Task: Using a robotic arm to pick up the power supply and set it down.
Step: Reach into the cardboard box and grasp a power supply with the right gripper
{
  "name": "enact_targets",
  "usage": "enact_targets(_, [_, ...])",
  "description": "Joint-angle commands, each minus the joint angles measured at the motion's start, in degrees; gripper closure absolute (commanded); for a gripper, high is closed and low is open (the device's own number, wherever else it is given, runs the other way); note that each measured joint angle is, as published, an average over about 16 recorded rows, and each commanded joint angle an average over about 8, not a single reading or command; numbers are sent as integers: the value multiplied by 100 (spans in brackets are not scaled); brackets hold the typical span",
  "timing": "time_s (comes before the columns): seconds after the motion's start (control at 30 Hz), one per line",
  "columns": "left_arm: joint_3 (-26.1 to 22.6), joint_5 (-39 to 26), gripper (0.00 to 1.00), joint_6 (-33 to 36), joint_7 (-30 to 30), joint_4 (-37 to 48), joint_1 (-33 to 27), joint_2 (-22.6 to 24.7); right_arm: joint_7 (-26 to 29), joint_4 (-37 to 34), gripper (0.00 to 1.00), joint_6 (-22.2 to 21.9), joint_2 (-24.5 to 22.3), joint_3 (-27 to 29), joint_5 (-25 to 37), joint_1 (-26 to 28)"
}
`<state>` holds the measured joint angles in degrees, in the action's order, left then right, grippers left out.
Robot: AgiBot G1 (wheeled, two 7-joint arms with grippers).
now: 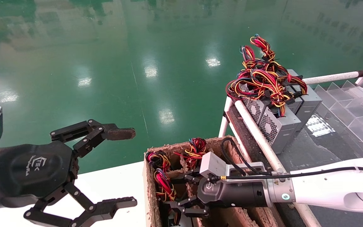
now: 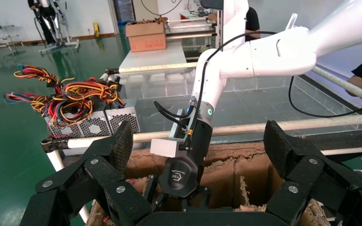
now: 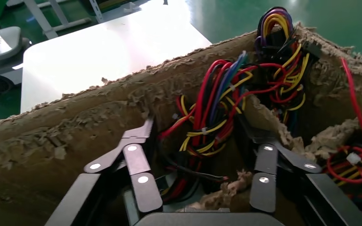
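The left tool hangs idle, fingers spread wide, over the white tabletop. Beside it, the right tool reaches into the cardboard box, fingers apart around the wire bundle of a power supply in its compartment. Farther off, more power supplies stand on the rack.

- The cardboard box stands at centre, between the table on its left and the rack on its right.
- Wire bundles lie in the box's left compartments.
- The right tool reaches into the box from the right, its fingers either side of one bundle.
- A row of power supply units stands on the rack, behind and right of the box.
- The left tool hangs above the table's left part, well apart from the box.
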<state>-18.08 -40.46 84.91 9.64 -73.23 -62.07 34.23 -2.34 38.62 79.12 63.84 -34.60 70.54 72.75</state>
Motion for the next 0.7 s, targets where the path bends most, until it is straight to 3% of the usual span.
enact_targets(0.03, [0,0,0,0,0,0,0,0,-37,16,100,-35,19,-3,18,3])
enact_targets(0.7, [-4,3,0,-2,-2,0,-1,-2,167,527,100,-372,-42,81,-31,-176])
